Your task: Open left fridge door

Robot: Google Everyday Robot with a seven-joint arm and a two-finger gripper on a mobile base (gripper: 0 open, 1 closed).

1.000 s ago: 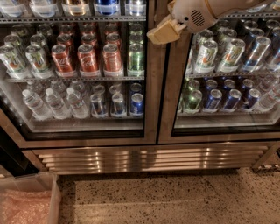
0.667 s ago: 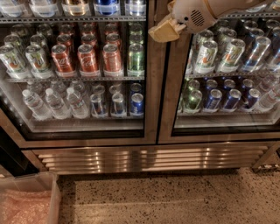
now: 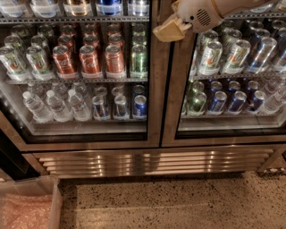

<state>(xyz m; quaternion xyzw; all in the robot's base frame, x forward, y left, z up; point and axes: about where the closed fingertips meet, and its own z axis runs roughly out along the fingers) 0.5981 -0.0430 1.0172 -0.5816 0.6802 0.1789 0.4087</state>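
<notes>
The fridge point(image 3: 152, 161) fills the view, steel-framed with two glass doors and a louvred base grille. The left fridge door point(image 3: 154, 112) looks closed, or nearly so; red soda cans point(image 3: 91, 58) and clear water bottles point(image 3: 53, 105) show through its glass. My gripper point(image 3: 166, 31) comes in from the top right on a white arm point(image 3: 201, 13). Its tan fingertips sit in front of the steel centre posts where the two doors meet, near the top of the view.
The right door point(image 3: 176, 112) shows green-white and blue cans. A clear plastic bin point(image 3: 29, 201) with a pinkish liner stands on the speckled floor at the bottom left. A dark gap runs along the fridge's left side.
The gripper has shifted slightly to the right across the centre posts. The doors look unchanged.
</notes>
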